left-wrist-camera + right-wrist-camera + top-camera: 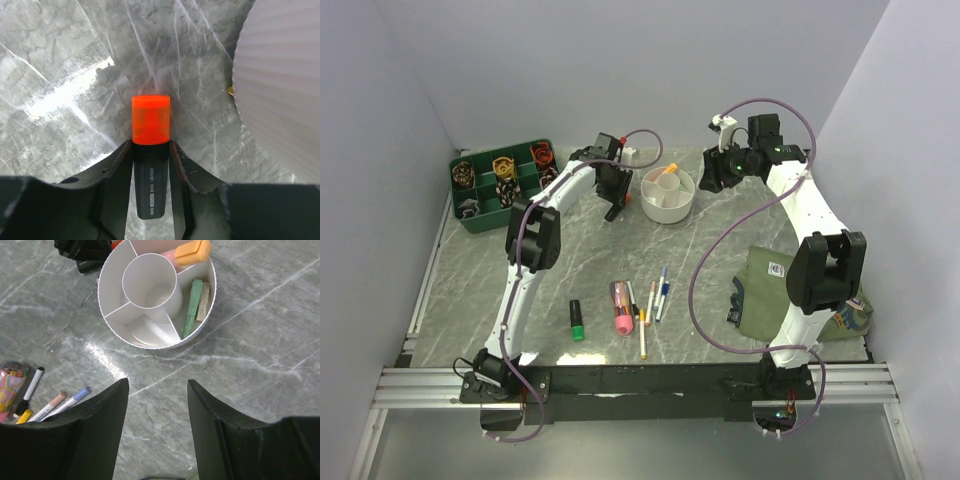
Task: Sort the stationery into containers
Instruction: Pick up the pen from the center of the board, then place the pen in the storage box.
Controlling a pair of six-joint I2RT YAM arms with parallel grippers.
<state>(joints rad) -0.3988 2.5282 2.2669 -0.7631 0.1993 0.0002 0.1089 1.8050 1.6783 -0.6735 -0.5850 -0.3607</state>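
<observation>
At the far middle of the desk, seen from above, the left tool hangs just beside the white bowl, tilted down toward it, probably so it can pick up a marker from the desk. The unsorted pens, a pink marker and a green-capped marker lie loose near the front edge, well apart from the bowl. From the left wrist, that tool pinches an orange-capped black marker by its barrel, cap forward and free, with the bowl's ribbed wall close on the right. From the right wrist, the right tool stands spread and empty short of the bowl, seemingly keeping clear. A green pen and a tan one share one compartment.
</observation>
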